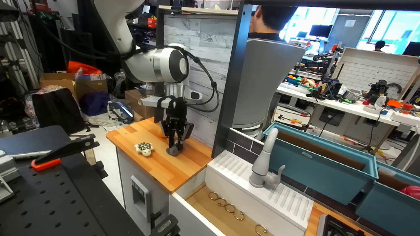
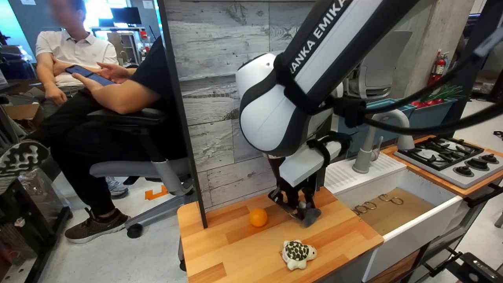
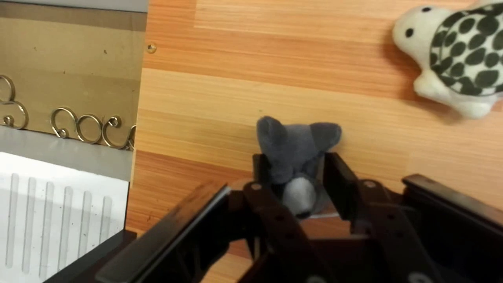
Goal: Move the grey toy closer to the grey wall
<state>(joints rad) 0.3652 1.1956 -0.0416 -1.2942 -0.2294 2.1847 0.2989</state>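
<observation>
The grey toy (image 1: 174, 150) is a small dark grey plush with two ears and a pale muzzle, low at the wooden counter top (image 2: 235, 243). It also shows in an exterior view (image 2: 311, 216) and in the wrist view (image 3: 294, 143). My gripper (image 3: 297, 169) points down with its fingers partly closed on either side of the toy's body. The ears stick out past the fingertips; the fingers hide part of its sides. The grey wall (image 2: 212, 102), pale wood planks, stands upright along the counter's back edge, behind the gripper, a short distance from the toy.
A white turtle toy (image 2: 297, 254) lies near the counter's front edge. An orange ball (image 2: 258, 217) is near the wall, beside the gripper. A sink with a grey faucet (image 1: 262, 160) adjoins the counter. A dark upright post (image 1: 231, 82) stands at the wall's end.
</observation>
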